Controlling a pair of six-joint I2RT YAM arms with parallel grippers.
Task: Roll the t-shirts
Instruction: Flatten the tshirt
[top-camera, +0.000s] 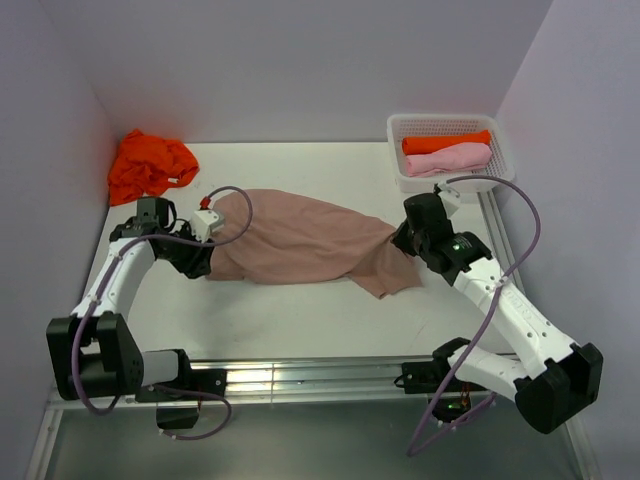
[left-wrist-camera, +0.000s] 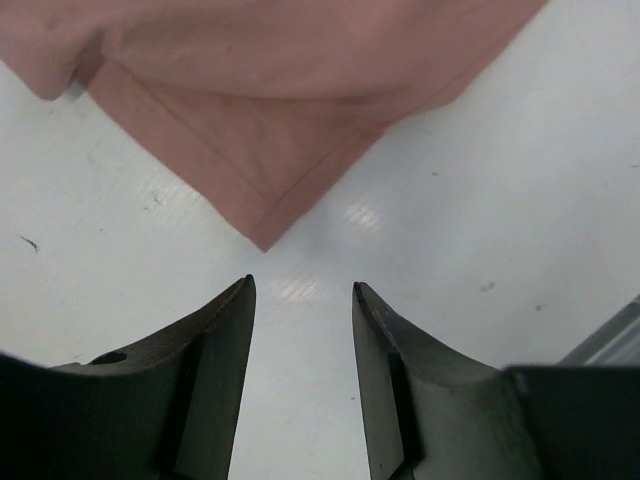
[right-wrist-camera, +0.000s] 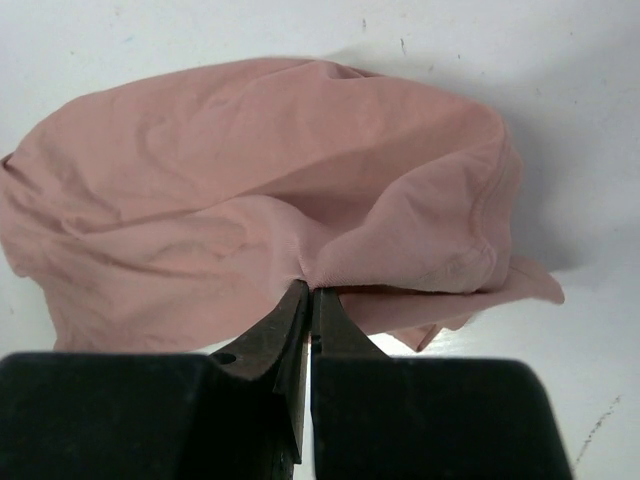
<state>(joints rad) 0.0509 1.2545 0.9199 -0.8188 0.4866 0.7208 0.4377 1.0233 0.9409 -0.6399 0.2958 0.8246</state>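
top view: the pinkish-brown t-shirt (top-camera: 300, 240) lies stretched across the middle of the table (top-camera: 300, 320) between the arms, probably to flatten it for rolling. the right gripper (right-wrist-camera: 310, 290), centre right, is clamped on a fold of its cloth, anchoring that end. the left gripper (left-wrist-camera: 302, 285), centre left, stands parted and empty, a hem corner just ahead of its tips. the rolled orange t-shirt (top-camera: 445, 142) and light pink t-shirt (top-camera: 450, 160) sit in the basket (top-camera: 503, 150), upper right. the crumpled orange t-shirt (top-camera: 148, 165) lies upper left.
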